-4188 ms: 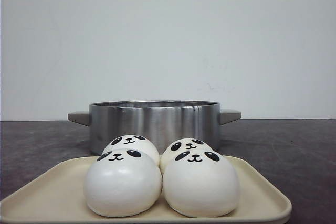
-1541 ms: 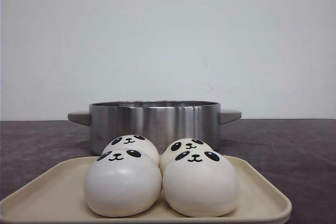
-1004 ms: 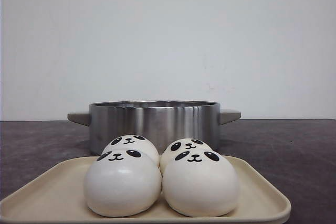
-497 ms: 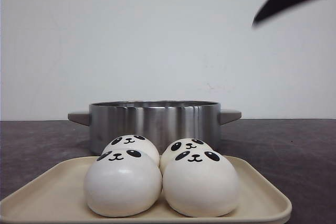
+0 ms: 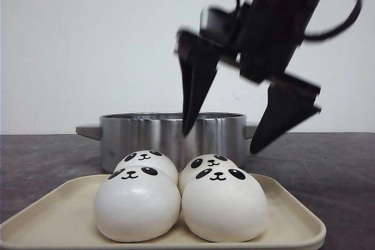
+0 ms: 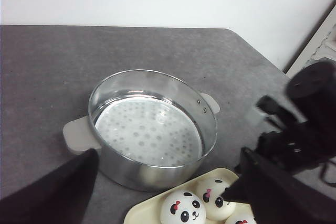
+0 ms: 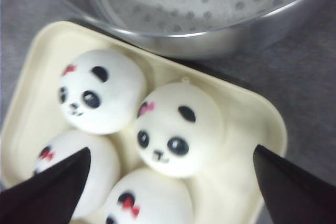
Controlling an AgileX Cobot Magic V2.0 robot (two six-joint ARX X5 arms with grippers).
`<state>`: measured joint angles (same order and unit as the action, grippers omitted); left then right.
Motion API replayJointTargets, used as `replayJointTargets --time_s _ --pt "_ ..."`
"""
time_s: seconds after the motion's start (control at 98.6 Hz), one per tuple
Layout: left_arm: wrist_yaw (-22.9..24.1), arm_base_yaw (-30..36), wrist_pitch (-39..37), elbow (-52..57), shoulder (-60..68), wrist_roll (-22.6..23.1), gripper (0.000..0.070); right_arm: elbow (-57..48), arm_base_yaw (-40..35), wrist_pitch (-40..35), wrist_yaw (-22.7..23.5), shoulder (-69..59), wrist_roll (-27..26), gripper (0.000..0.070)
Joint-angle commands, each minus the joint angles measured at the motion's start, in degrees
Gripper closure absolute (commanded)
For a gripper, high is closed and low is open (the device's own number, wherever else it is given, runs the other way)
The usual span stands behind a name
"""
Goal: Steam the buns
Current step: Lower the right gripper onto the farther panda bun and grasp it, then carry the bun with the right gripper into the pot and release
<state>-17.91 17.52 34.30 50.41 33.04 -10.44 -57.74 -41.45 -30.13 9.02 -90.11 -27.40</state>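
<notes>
Four white panda-faced buns sit close together on a cream tray point(image 5: 55, 221): front left point(image 5: 136, 203), front right point(image 5: 224, 206), rear left point(image 5: 146, 159), rear right point(image 5: 212, 162). My right gripper point(image 5: 221, 139) hangs open just above the right-hand buns, its fingers apart and touching nothing. In the right wrist view the right gripper point(image 7: 171, 150) straddles the buns point(image 7: 178, 129) with the jaws wide. My left gripper point(image 6: 163, 182) is open and empty, raised in front of the pot and pointing toward it, with two buns point(image 6: 182, 208) below it.
A steel steamer pot point(image 5: 170, 136) with grey side handles stands just behind the tray. Its perforated floor point(image 6: 147, 132) holds nothing. The dark grey table point(image 5: 328, 168) runs to a white wall. The right arm point(image 6: 310, 114) shows beside the pot.
My right gripper has come down from the top right of the front view, open, to just above the buns. The buns, tray and pot have not moved.
</notes>
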Motion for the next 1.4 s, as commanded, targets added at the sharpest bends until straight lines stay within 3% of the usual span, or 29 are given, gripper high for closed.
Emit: replayJointTargets --time_s 0.0,0.183,0.284,0.385,0.446,0.588,0.821,0.923,1.136,1.389 --pt "0.1 0.6 -0.5 0.8 0.3 0.3 0.0184 -1.2 -0.4 0.6 0.0 -2.5 -0.8 0.0096" --pt "0.2 1.7 -0.5 0.8 0.3 0.3 0.0184 -1.2 -0.4 0.9 -0.1 -6.9 -1.3 0.0123" --pt "0.5 2.1 -0.5 0.8 0.3 0.3 0.0184 -1.2 -0.4 1.4 -0.2 -8.5 -2.7 0.0344" --pt "1.3 2.2 -0.5 0.8 0.3 0.3 0.0184 -1.2 -0.3 1.5 -0.5 -8.7 -3.3 0.0505" --pt "1.6 2.4 -0.5 0.8 0.3 0.3 0.0184 -1.2 -0.3 1.8 -0.4 -8.7 -3.2 0.0700" --pt "1.6 2.4 -0.5 0.8 0.3 0.3 0.0184 -1.2 -0.6 1.5 0.9 -6.9 -3.3 0.0693" --pt "1.6 2.4 -0.5 0.8 0.3 0.3 0.0184 -4.0 -4.7 1.3 7.9 5.7 -3.0 0.0694" --pt "1.6 2.4 -0.9 0.8 0.3 0.3 0.0184 -7.6 -5.7 1.4 5.3 10.0 -1.5 0.0694" --pt "1.6 2.4 -1.3 0.8 0.3 0.3 0.0184 -19.2 -3.6 1.8 -5.8 11.4 5.2 0.0694" --pt "1.9 2.4 -1.2 0.8 0.3 0.3 0.0184 -28.2 2.6 2.7 -6.0 1.4 9.4 0.0694"
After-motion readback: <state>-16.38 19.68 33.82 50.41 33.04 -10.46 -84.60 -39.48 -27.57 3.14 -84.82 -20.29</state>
